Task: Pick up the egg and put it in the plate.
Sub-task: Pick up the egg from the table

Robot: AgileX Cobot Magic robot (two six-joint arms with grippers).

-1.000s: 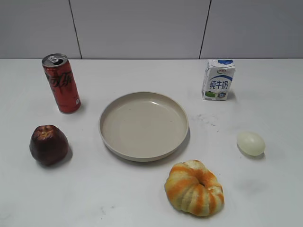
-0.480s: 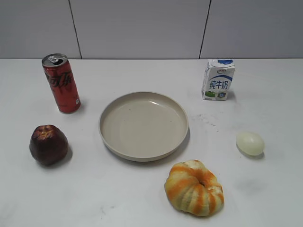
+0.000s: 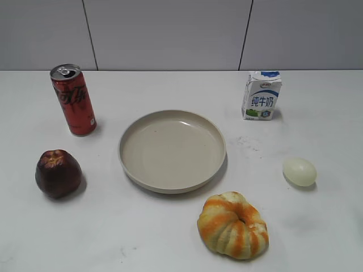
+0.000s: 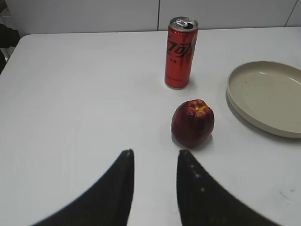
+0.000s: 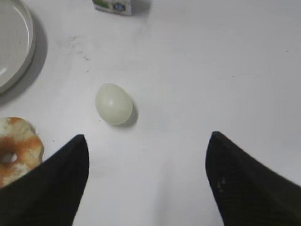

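Egg [image 5: 113, 104]: nudged slightly left since earlier, unlifted, centre-left of frame. Right gripper [image 5: 146, 181]: jaws wide apart, empty. Plate [image 5: 21, 52]: upper left, empty.

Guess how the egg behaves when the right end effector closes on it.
The egg lies on its side, unsupported on the bare table, so a nudge would probably roll it. Its smooth rounded shell looks likely to slip between the fingers. Probably light and possibly fragile; close gently.
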